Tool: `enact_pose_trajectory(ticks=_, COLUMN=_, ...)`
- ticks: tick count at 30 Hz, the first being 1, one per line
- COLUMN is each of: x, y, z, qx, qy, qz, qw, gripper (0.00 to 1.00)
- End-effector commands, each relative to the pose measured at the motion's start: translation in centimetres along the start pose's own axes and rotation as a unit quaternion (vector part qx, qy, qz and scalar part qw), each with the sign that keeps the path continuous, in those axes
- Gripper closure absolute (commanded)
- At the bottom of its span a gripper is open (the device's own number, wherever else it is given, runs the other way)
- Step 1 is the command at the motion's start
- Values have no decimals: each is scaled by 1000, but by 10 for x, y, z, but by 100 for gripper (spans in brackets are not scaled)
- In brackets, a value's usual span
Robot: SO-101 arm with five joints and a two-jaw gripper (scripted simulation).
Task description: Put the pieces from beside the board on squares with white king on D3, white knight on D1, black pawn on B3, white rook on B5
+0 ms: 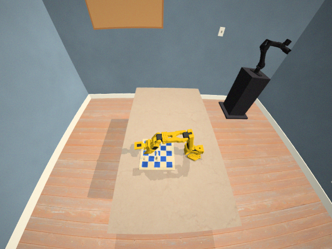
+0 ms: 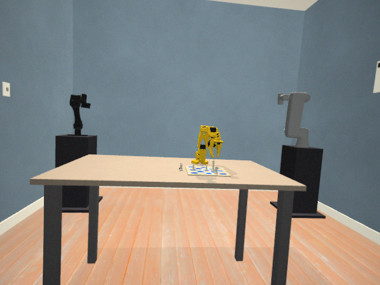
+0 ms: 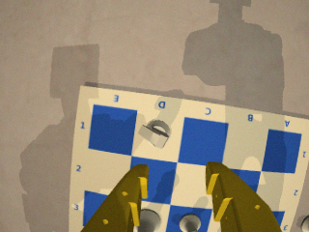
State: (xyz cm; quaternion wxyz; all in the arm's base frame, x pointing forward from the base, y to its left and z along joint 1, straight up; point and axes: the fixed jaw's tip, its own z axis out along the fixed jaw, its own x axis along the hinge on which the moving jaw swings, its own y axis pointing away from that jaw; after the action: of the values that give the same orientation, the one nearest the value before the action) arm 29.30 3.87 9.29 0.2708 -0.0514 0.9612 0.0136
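Observation:
My gripper [image 2: 215, 157] [image 3: 177, 166] is open and empty, above the board [image 1: 140, 167] [image 3: 77, 159]. The white knight [image 2: 216, 170] [image 3: 156, 136] stands upright on D1, a little towards the edge with the letters. The tall white king [image 2: 213, 165] [image 3: 149, 219] stands on D3, partly behind a finger in the wrist view. A pale piece and a dark one, apparently the white rook [image 2: 181, 167] and the black pawn [image 2: 179, 167], stand close together beside the board, overlapping in the exterior view; the arm hides them in the top view.
A pale piece [image 2: 206, 168] [image 3: 189, 223] stands on C3, close beside the king. Another pale piece [image 2: 193, 167] stands towards the A side of the board. The arm [image 1: 174, 136] reaches over the board from its base. Part of a pale piece [image 3: 305, 223] shows at the wrist view's right edge.

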Motion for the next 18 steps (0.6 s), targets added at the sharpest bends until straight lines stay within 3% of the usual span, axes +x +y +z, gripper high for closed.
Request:
enact_pose_trajectory(ticks=1, x=2, y=-29, z=-11, qx=26, qy=-24, qz=45, qw=998, gripper=87)
enact_pose_trajectory(ticks=6, x=25, y=-84, z=-30, qx=90, qy=-58, qz=132, qw=986, gripper=88)
enact_pose_trajectory(ticks=8, x=25, y=-84, z=-30, qx=90, qy=-58, qz=132, qw=986, gripper=88)
enact_pose_trajectory(ticks=13, x=64, y=-131, z=-51, qx=164, qy=-93, qz=220, qw=957, gripper=90)
enact_pose_trajectory(ticks=18, x=95, y=-155, z=-64, qx=218, qy=-114, qz=275, qw=929, gripper=90)
